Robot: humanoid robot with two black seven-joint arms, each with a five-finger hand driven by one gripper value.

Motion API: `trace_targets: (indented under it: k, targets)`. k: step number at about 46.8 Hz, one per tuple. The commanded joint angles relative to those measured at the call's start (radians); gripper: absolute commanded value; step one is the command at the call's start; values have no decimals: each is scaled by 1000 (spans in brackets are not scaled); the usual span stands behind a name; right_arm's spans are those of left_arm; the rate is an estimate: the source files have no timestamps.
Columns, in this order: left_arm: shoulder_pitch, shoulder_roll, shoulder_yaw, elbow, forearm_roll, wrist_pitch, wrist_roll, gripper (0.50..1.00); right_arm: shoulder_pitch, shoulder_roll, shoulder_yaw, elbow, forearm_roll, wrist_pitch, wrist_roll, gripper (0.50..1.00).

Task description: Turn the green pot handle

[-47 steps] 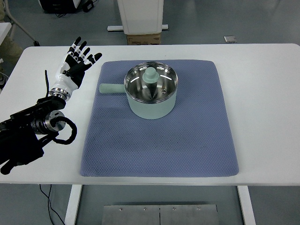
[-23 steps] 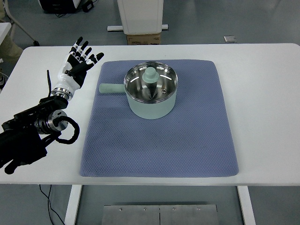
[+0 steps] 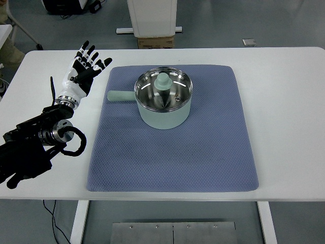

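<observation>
Head view of a white table (image 3: 284, 101) covered in its middle by a blue-grey textured mat (image 3: 172, 152). A pale green pot (image 3: 163, 101) stands upright on the far half of the mat, a little left of the mat's centre line. Its body is a short cylinder with a bright steel rim and a shiny steel inside that mirrors the room lights as curved white streaks. A lid knob (image 3: 163, 81) of the same pale green, rounded on top and tapering downward, shows within the rim; whether it sits on a clear lid or lies inside the pot cannot be told. The handle (image 3: 121, 95) is a straight, pale green bar with a rounded end. It joins the pot at the left of the rim, lies level just above the mat, and points toward the mat's left edge.

The left hand (image 3: 84, 67) is over bare table beyond the mat's far-left corner, near the handle's tip but apart from it. Its white-and-black palm is raised, its five black-tipped fingers (image 3: 92, 54) are spread and point away from the robot, and it holds nothing. The black left arm (image 3: 35, 140) runs from the picture's left edge up to the wrist, with a looped cable beside it.

Past the table's far edge, on the grey floor, stand a white base (image 3: 152, 18) and a cardboard box (image 3: 156, 41).
</observation>
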Motion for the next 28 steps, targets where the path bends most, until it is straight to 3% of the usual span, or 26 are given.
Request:
trace_targets:
  k: [1,28]
  targets:
    - [0,3,0,2,0,-9,0,1000,0,0,0,0,1,0,0,1000]
    - [8,-14,-17,6,3,-16,0,1000,0,0,0,0,-1,0,0,1000]
